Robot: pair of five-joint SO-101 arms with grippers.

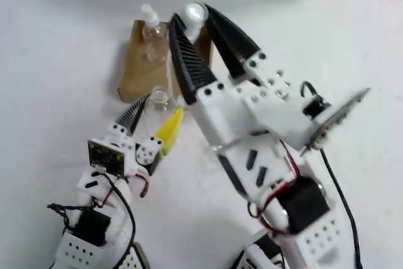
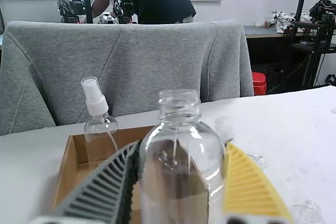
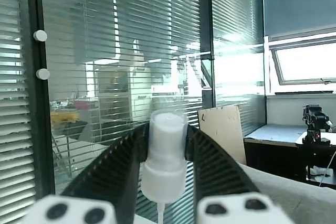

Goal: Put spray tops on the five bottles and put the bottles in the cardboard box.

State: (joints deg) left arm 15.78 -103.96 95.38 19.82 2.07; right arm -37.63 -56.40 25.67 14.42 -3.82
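The left gripper (image 1: 152, 116) pinches an uncapped bottle (image 2: 178, 145) upright on the worktop (image 1: 50, 42), likely steadying its open neck for a top. Higher up, the right gripper (image 3: 165, 137) clamps a spray top (image 3: 164, 174), tube downward. Beyond, a capped bottle (image 2: 100, 129) stands in the cardboard box (image 1: 135, 74).

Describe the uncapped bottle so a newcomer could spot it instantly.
Find the cardboard box. Just in front, the left end effector grips a clear bottle between grey and yellow fingers. Unlike the capped bottle inside the box, its neck is open.
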